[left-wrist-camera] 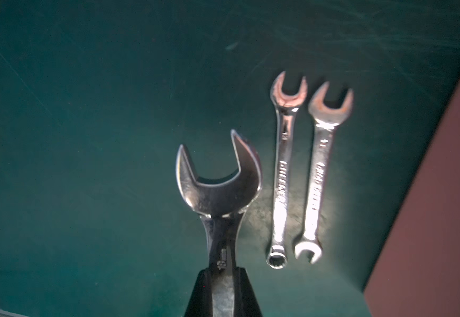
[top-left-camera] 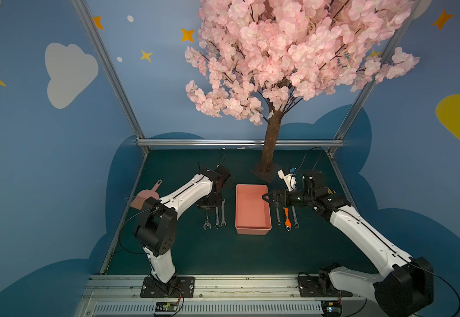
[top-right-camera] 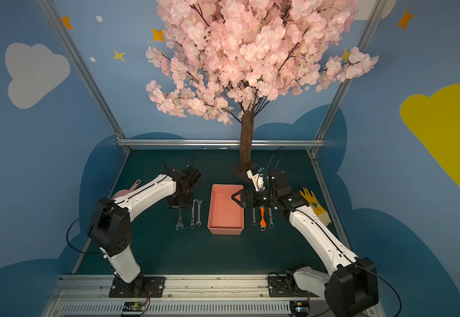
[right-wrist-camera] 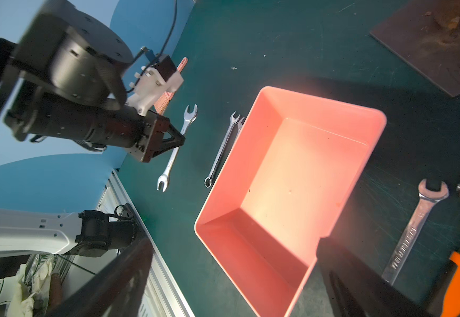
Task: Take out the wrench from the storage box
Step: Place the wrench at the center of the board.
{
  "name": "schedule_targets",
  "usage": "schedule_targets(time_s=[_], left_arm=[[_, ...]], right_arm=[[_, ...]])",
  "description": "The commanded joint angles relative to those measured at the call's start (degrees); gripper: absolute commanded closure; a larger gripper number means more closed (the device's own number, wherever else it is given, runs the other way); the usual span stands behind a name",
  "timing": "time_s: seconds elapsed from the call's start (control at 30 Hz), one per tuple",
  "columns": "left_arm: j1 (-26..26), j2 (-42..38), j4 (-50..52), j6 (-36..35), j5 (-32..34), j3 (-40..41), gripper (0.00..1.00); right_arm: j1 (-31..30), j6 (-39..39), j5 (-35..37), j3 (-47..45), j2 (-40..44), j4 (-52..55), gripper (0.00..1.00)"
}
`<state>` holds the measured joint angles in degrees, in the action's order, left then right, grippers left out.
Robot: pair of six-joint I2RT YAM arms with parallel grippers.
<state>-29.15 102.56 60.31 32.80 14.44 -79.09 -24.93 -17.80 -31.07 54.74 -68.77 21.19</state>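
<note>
Two wrenches (top-left-camera: pixel 217 216) lie by the left wall of the storage box (top-left-camera: pixel 252 231), centre frame; left of them the left gripper (left-wrist-camera: pixel 223 273) clamps a third wrench (left-wrist-camera: pixel 218 189). The right gripper (top-left-camera: pixel 266 198) gapes empty over the box's right rim; open table (top-left-camera: pixel 223 255) spreads below.

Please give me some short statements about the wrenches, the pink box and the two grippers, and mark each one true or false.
1. The storage box holds no wrench. True.
2. The left gripper has open jaws. False: they are shut on a large open-end wrench.
3. A ring-ended wrench and a double open-ended wrench lie side by side between that wrench and the box. True.
4. The orange-handled wrench lies inside the box. False: it lies on the table, right of the box.
5. The right gripper has shut jaws. False: they stand open at the box's far right corner.
</note>
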Motion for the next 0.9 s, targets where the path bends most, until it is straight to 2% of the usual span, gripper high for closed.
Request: schedule_targets(time_s=[0.0,0.27,0.87], left_arm=[[0.7,1.2,-9.0,-0.9,-1.6,1.4,0.98],[1.6,6.8,-14.3,-0.6,-3.6,2.8,0.97],[2.1,12.1,-12.2,-2.4,-1.2,1.3,0.97]], right_arm=[[-1.3,-0.4,1.8,2.4,-0.8,-0.9,0.01],[-3.0,-0.8,3.8,4.0,-3.0,-0.4,0.02],[-3.5,-0.7,4.5,5.0,-5.3,-0.2,0.02]])
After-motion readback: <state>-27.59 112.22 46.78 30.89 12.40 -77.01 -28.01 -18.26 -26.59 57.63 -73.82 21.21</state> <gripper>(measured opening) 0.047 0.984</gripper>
